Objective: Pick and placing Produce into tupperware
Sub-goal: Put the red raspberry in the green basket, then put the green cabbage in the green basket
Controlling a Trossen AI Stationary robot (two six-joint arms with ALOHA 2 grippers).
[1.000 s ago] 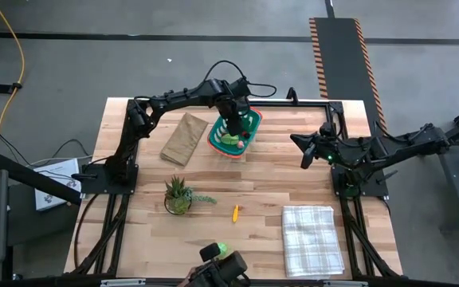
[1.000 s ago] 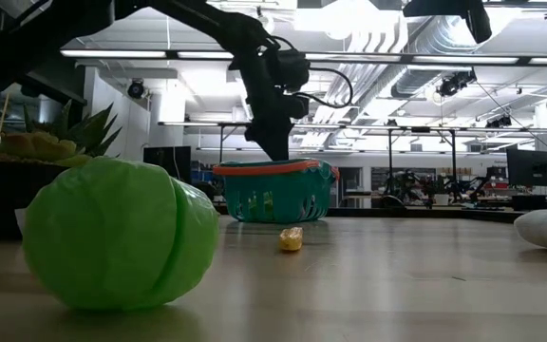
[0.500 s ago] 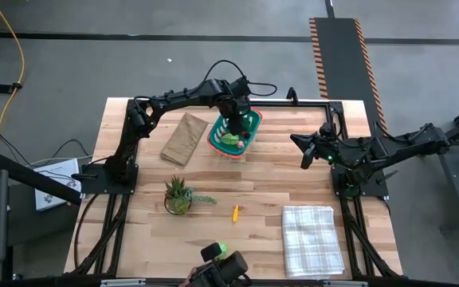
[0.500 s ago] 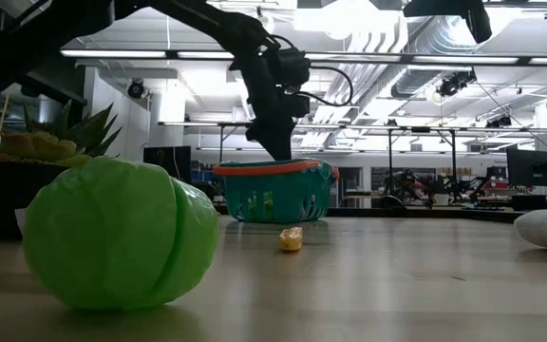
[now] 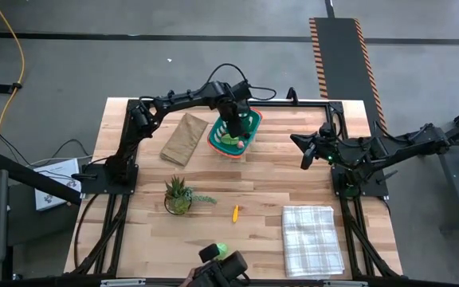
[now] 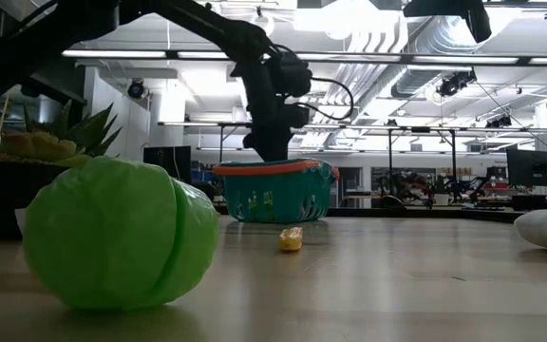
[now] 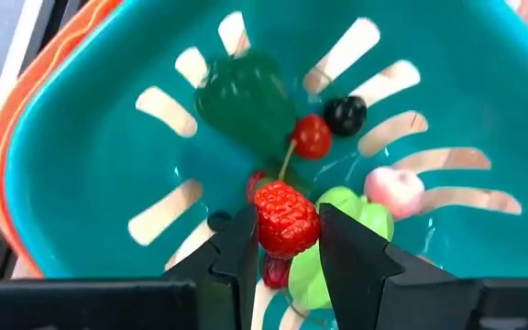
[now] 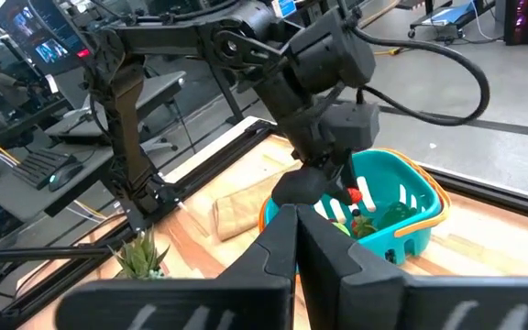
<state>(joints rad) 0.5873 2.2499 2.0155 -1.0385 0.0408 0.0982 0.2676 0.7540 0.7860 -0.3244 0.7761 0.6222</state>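
The tupperware, a teal basket (image 5: 245, 121) with an orange-red rim, stands at the table's far middle. Inside it lie a dark green piece (image 7: 246, 96), a red cherry (image 7: 312, 136), a black berry (image 7: 345, 114), a pink piece (image 7: 394, 188) and a light green piece (image 7: 354, 209). My left gripper (image 7: 287, 240) hangs over the basket's inside, shut on a red strawberry (image 7: 287, 218). A yellow-orange piece (image 5: 235, 212) and a green cabbage (image 6: 117, 233) rest on the table nearer the front. My right gripper (image 5: 305, 151) waits shut, raised at the right. My left gripper pinches the strawberry by its two sides (image 7: 266, 225) between its two fingers. The fingers come from above, pointing steeply down into the basket. The strawberry sits clear above the pieces on the basket's floor.
A flat brown paper bag (image 5: 183, 137) lies left of the basket. A spiky potted plant (image 5: 178, 195) stands at the left middle, and a checked cloth (image 5: 312, 239) lies at the near right. Bare wood shows between them.
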